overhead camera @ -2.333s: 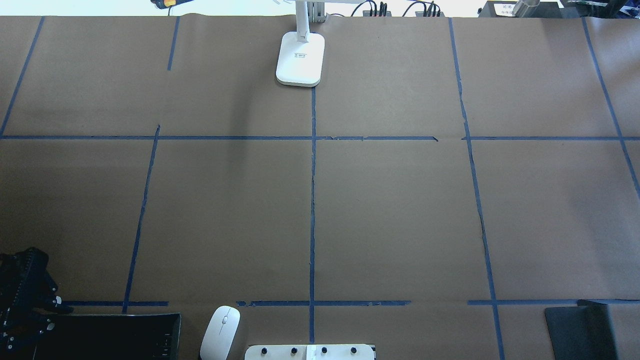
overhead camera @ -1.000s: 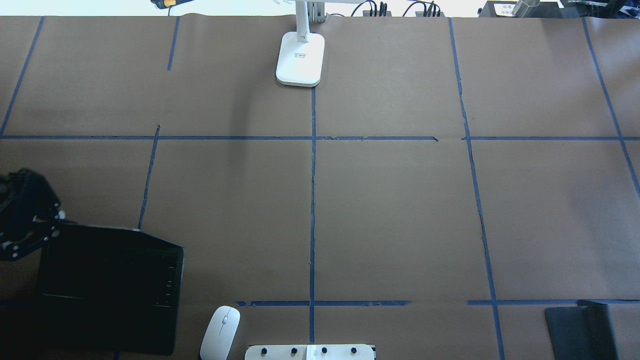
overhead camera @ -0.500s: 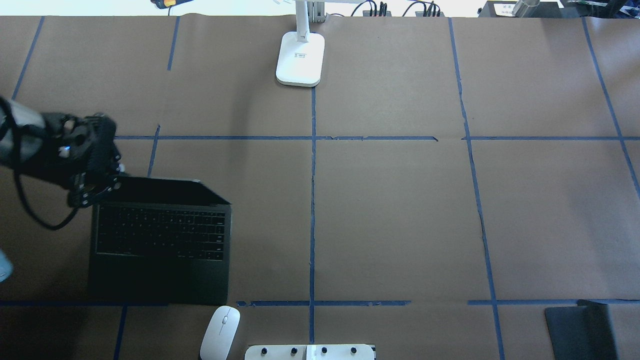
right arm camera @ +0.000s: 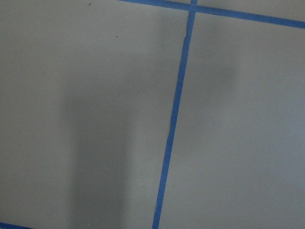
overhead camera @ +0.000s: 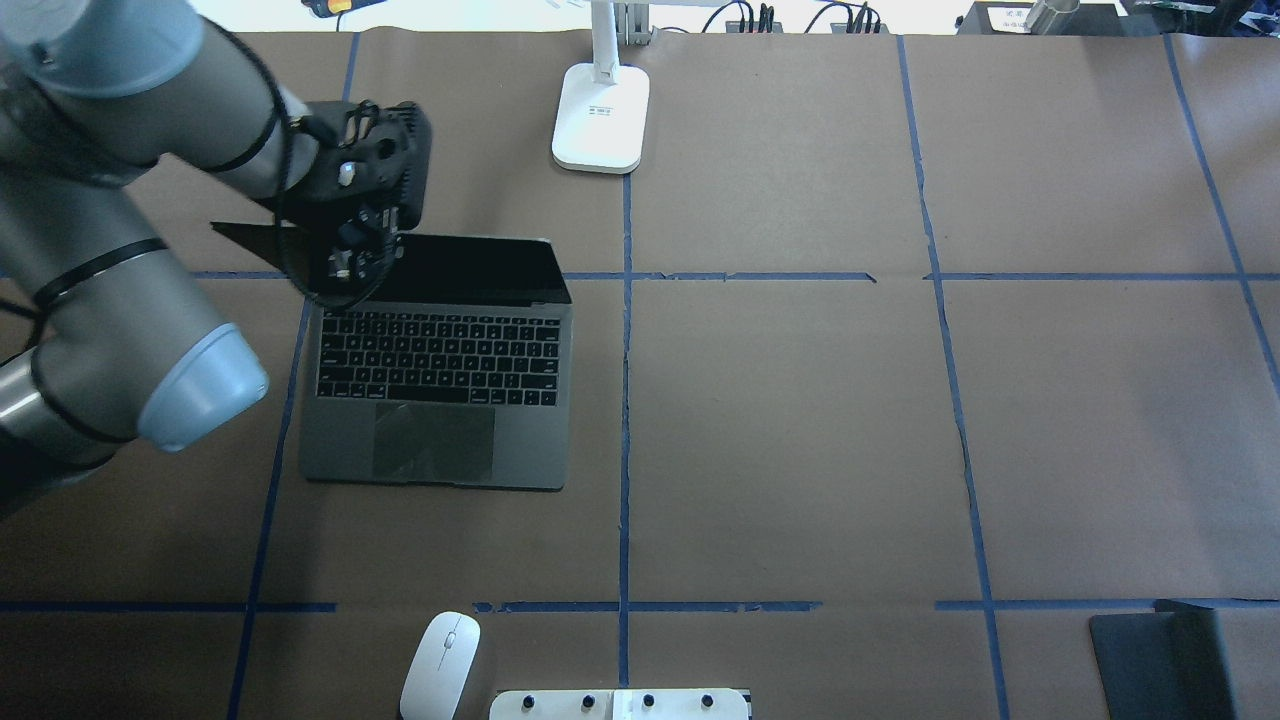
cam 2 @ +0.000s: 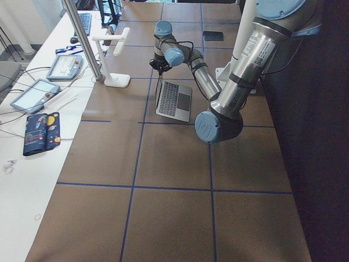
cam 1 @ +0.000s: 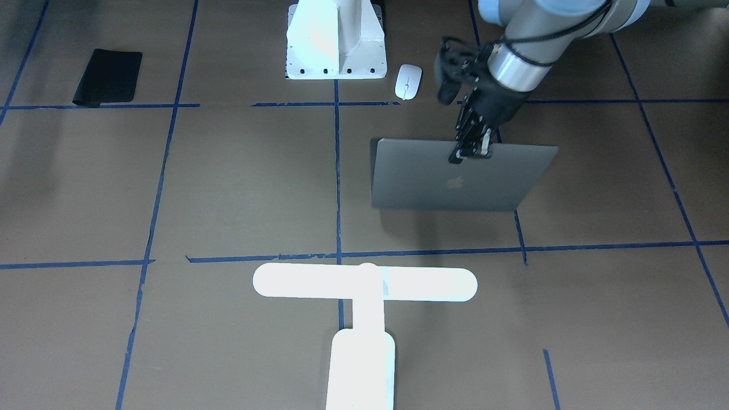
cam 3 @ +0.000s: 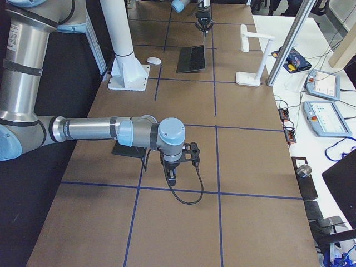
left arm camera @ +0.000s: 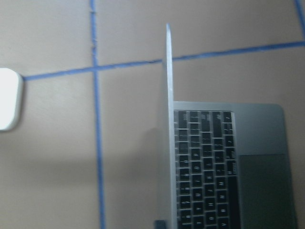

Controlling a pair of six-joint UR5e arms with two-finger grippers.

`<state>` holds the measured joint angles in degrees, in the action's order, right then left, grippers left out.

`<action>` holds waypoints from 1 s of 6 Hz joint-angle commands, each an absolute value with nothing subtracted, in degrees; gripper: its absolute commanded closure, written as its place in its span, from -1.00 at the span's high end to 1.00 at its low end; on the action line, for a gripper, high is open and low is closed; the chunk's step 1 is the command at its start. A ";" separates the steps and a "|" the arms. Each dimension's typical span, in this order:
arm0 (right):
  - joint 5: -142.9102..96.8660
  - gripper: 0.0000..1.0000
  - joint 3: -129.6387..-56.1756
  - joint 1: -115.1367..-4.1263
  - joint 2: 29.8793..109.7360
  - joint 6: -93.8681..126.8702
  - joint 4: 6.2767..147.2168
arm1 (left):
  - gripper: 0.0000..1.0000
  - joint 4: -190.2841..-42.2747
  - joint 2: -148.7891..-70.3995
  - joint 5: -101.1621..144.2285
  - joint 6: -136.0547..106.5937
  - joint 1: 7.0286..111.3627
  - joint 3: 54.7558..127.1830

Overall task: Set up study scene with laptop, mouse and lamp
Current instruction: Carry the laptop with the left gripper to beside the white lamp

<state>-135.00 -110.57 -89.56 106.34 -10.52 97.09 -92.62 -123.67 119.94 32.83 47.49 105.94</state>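
Facing the robot: finds the left gripper [cam 1: 470, 152] pinched shut on the top edge of the laptop [cam 1: 455, 182] lid, near its middle, apple logo just below. Places the laptop in the robot's left half of the counter [cam 1: 228, 182], about midway between the robot-side and operator-side edges. Puts the mouse [cam 1: 408, 81] by the robot-side edge, just beside the white pedestal [cam 1: 336, 40]. Sets the lamp [cam 1: 364, 283] upright at the middle of the operator-side edge. Shows a black mat [cam 1: 108, 77] toward the robot-side right corner.

Overhead: shows the laptop open, lid raised, black keys and grey trackpad facing the robot, just left of the centre blue tape line [overhead camera: 625, 400]. Cannot tell whether the base rests on the counter or hangs just above it.

From the left end: confirms the near arm reaching out, with its gripper on the lid's top edge.

From the right end: finds the right gripper [cam 3: 173, 177] pointing down over the counter near the right end, beside the mat. Cannot tell how far apart the fingers are, but shows them holding nothing.

Left wrist: looks down along the lid, seen edge-on, with keys and trackpad to one side.

Right wrist: shows only brown counter and blue tape.
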 commanded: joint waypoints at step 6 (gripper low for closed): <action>-135.00 1.00 -110.57 -89.56 106.35 -10.55 97.03 | -0.80 -106.35 -141.15 113.03 24.53 47.72 79.63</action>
